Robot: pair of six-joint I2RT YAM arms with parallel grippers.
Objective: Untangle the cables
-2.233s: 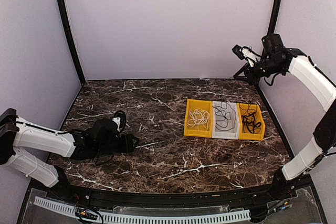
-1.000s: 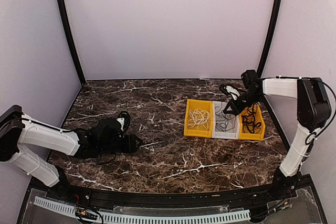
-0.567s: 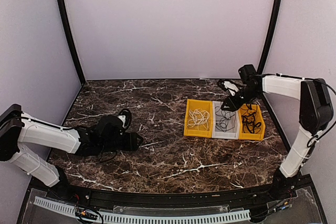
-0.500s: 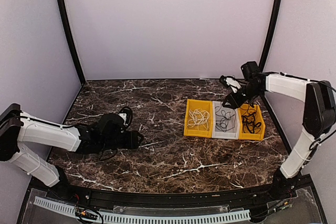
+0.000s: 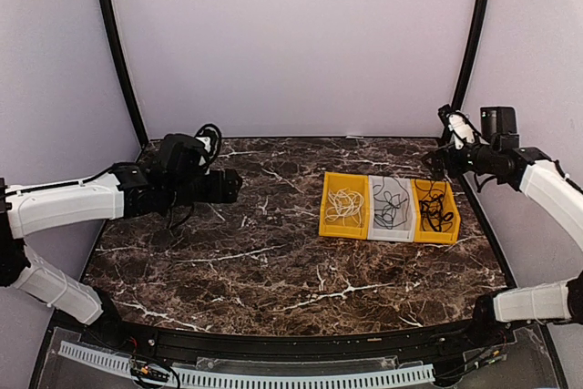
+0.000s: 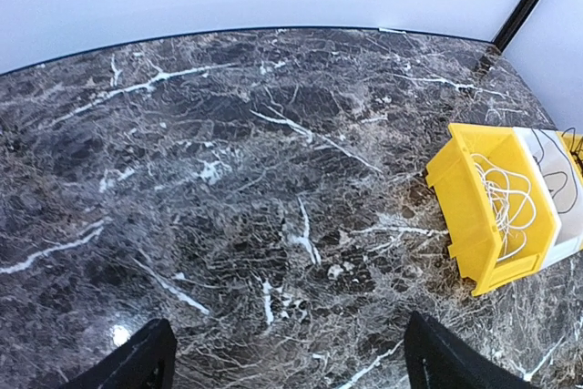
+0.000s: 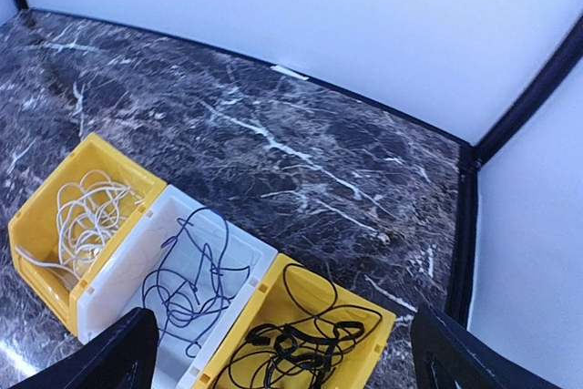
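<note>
Looking down on a dark marble table (image 5: pixel 273 266). Sitting toward 3 o'clock, touching in a row: three bins, a left yellow bin (image 5: pixel 325 211), a white bin (image 5: pixel 393 236) and a right yellow bin (image 5: pixel 454 223). Hovering at 10 o'clock, left gripper (image 6: pixel 287 339), fingers spread wide, gripping nothing, well apart from the cables off at its 3 o'clock. Hanging at 2 o'clock, right gripper (image 7: pixel 284 330), fingers spread wide, empty, cables below toward 7 o'clock. Lying one group per bin, three groups: white strands (image 5: pixel 343 207), dark strands (image 5: pixel 392 207), black strands (image 5: pixel 435 209).
</note>
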